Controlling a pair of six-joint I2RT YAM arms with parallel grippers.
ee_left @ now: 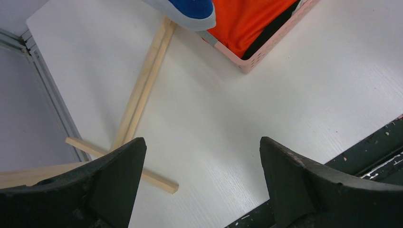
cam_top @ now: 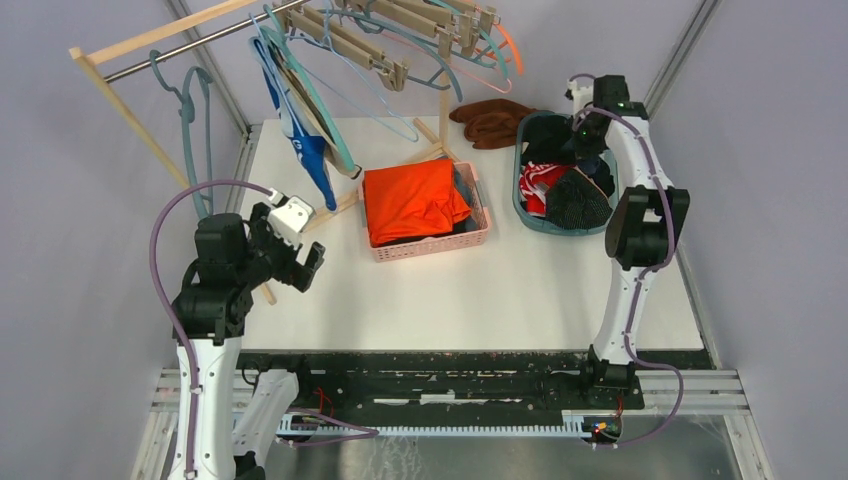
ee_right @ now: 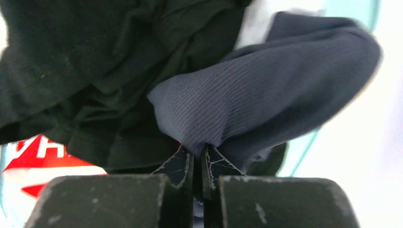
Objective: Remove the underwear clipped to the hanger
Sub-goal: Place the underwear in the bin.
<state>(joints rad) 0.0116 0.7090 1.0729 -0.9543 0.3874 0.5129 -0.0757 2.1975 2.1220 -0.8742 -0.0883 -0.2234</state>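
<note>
**Left of the pink basket, one blue pair on the rack**

Just left of the pink basket point(cam_top: 478, 232), the blue underwear point(cam_top: 305, 150) hangs from the hangers point(cam_top: 345, 45) on the wooden rack point(cam_top: 130, 41). Its long axis runs downward and slants toward the basket's near-left corner, with the lower tip just above the bench point(cam_top: 500, 290). Which clip pins it is too small to tell.

The left fingers point(cam_top: 300, 240) sit nearer the robot than the basket and to its left, spread wide and holding nothing. In the left wrist view the left fingers point(ee_left: 202, 142) point across bare bench, and the blue hem point(ee_left: 190, 9) lies ahead of them at the top edge, beside the orange garment point(ee_left: 247, 19) in the basket. This arm is clearly the nearer one. Reaching the blue pair looks like a push forward and up along that hanging length.

Right of the basket, the right fingers point(cam_top: 582, 135) are over the teal tub point(cam_top: 520, 195). Seen from the right wrist they point(ee_right: 199, 159) are pressed together on a fold of navy underwear point(ee_right: 266, 90), which bulges above darker clothes in the tub.
</note>
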